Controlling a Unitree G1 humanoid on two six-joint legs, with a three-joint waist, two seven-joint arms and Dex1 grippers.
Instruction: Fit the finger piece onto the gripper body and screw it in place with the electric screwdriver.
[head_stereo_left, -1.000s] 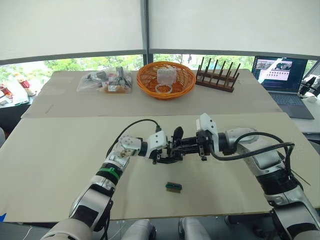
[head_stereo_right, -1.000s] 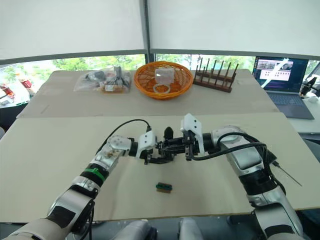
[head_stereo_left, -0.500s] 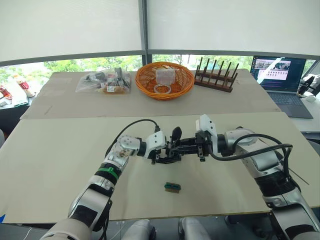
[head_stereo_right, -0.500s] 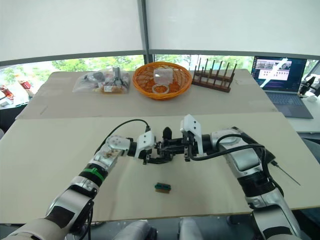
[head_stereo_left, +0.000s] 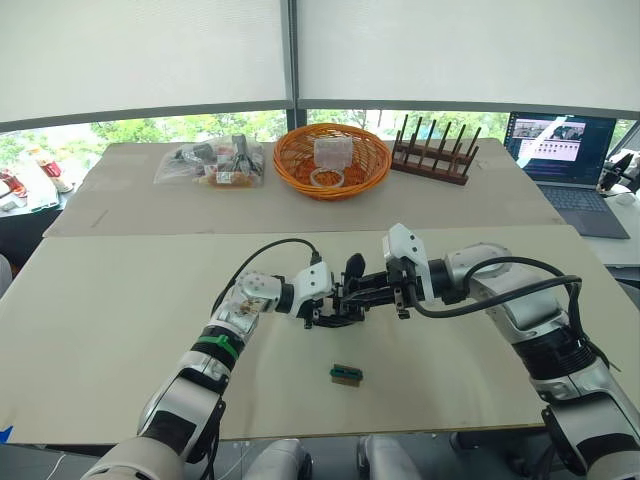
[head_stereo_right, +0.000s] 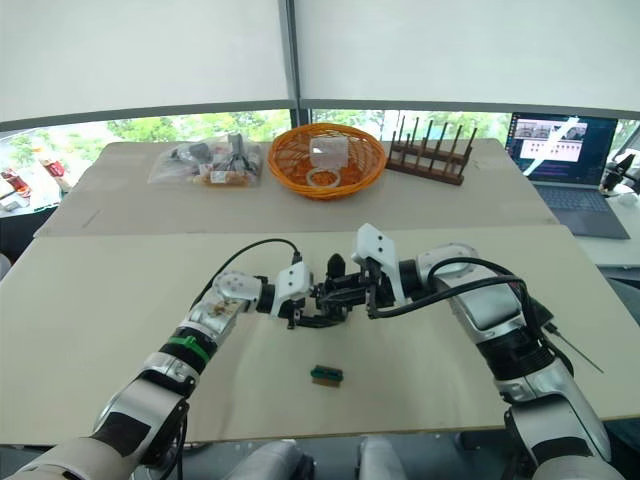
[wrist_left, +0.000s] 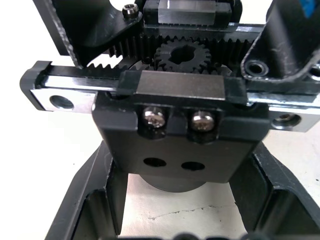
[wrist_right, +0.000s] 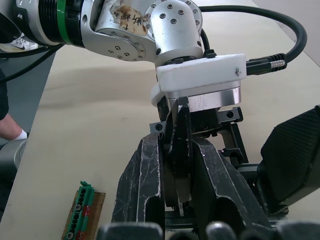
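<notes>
Right fingers (wrist_right: 150, 185) clamped on finger piece (wrist_right: 179, 165), left gripper (head_stereo_left: 322, 303) around gripper body (wrist_left: 177, 130).

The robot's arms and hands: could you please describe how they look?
Both arms are silver-grey metal with black joint sections. The left arm wears a green ring near the wrist. Each hand, left and right, has a white housing, two black fingers and a looping black cable.

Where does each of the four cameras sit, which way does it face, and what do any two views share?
Left and right eye views: on the head, facing forward and down over the table; both arms show.
Left wrist view: on the left wrist, facing the gripper body between its own fingers.
Right wrist view: on the right wrist, facing the finger piece in the right gripper, with the left gripper beyond.
Shared: the green-and-brown block also shows in the right wrist view.
</notes>
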